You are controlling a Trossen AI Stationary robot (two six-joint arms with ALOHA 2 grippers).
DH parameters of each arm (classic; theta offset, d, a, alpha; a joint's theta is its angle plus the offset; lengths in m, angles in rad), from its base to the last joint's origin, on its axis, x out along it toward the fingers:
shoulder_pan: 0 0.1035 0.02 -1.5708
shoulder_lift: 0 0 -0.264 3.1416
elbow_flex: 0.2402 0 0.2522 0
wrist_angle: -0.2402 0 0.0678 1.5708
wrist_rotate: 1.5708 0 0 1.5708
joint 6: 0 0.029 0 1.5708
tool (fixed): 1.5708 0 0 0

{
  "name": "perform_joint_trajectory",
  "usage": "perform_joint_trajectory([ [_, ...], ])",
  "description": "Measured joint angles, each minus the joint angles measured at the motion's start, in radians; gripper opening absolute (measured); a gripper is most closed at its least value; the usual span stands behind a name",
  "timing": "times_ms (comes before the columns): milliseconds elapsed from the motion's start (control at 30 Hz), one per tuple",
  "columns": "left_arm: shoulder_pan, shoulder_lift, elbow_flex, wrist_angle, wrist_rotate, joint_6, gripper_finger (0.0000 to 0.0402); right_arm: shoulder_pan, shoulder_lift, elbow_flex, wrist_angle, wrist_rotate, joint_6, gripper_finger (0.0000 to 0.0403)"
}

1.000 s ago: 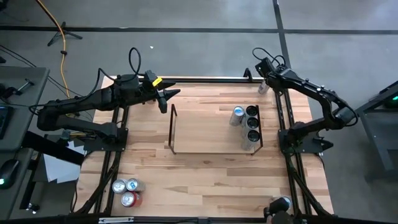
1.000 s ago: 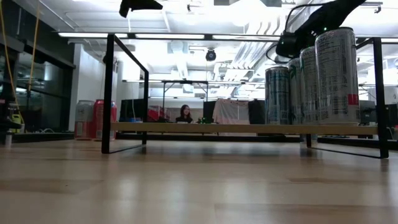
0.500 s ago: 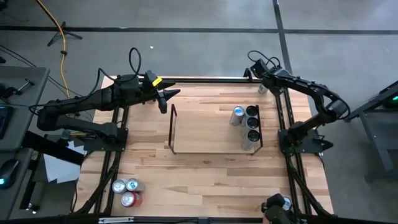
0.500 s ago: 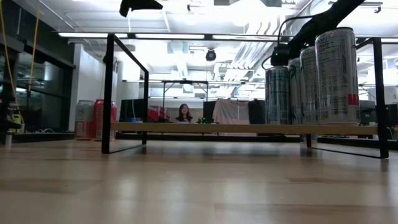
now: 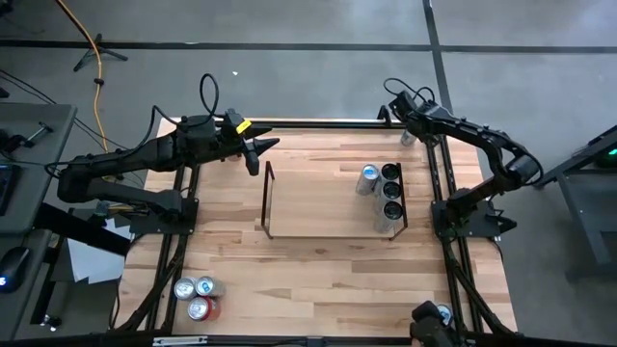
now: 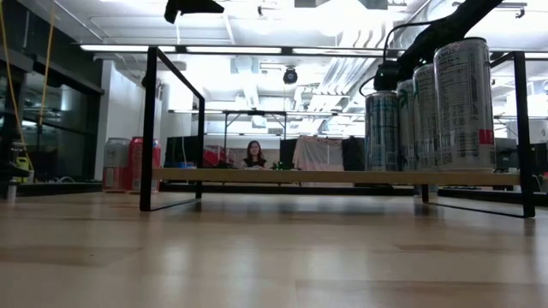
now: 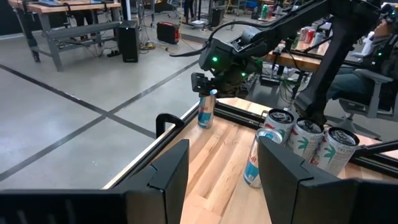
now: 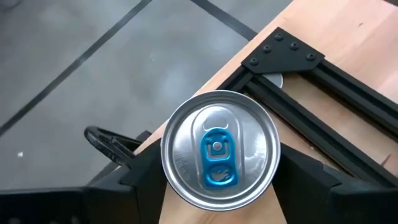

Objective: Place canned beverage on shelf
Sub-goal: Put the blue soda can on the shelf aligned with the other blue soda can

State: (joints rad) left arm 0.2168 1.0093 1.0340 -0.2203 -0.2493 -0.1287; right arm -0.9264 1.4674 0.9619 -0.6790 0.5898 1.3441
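Right wrist view: the right gripper [image 8: 217, 180] straddles an upright can [image 8: 219, 149] with a blue tab at the table's far right corner, one finger on each side of it. Whether the fingers press the can cannot be told. In the high view the shelf [image 5: 333, 201] sits mid-table, with three cans [image 5: 389, 192] in a row at its right end and a fourth just beside them. The left gripper [image 5: 262, 152] hovers near the far left edge, its fingers apart and empty.

Bright ceiling lights [image 6: 257, 49] glare in the low view; near tabletop [image 6: 257, 257] blurred.
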Motion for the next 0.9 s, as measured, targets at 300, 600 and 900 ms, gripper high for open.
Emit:
perform_joint_trajectory([
  [300, 0.0, 0.0, 0.0, 0.0, 0.0, -0.02, 0.0148, 0.057, -0.163, -0.002, 0.113, -0.018, -0.163, 0.0227],
  [600, 0.0, 0.0, 0.0, 0.0, 0.0, -0.024, 0.0148, 0.254, -0.379, -0.001, 0.435, -0.268, -0.468, 0.0227],
  [900, 0.0, 0.0, 0.0, 0.0, -0.001, -0.018, 0.0148, 0.586, -0.338, 0.238, 0.416, -0.545, -0.748, 0.0227],
])
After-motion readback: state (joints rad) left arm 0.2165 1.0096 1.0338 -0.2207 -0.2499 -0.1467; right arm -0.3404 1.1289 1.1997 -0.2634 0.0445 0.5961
